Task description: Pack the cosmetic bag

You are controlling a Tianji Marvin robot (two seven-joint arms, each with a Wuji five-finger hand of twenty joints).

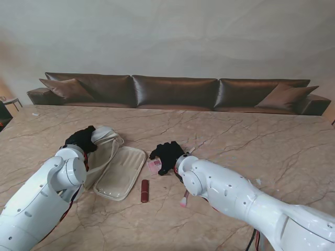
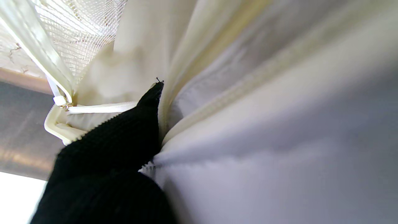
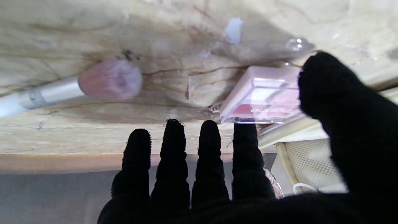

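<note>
The cream cosmetics bag [image 1: 119, 168] lies unzipped with its flap flat on the table and its left side raised. My left hand [image 1: 81, 138] in a black glove grips that raised side; one black finger [image 2: 124, 140] is tucked into a fold of the bag fabric [image 2: 248, 109]. My right hand [image 1: 167, 153] rests open on the table by a pink compact [image 1: 154, 166], its fingers [image 3: 186, 161] spread and the thumb [image 3: 342, 109] beside the compact [image 3: 264, 96]. A makeup brush [image 3: 108, 79] lies close by. A dark red lipstick [image 1: 144, 190] rests nearer to me than the bag.
The brush's pink end [image 1: 184, 199] peeks out beside my right forearm. The bag's mesh pocket [image 3: 307, 161] shows next to the compact. A brown sofa [image 1: 175, 91] runs along the table's far edge. Bare marble [image 1: 251, 141] stretches to the right.
</note>
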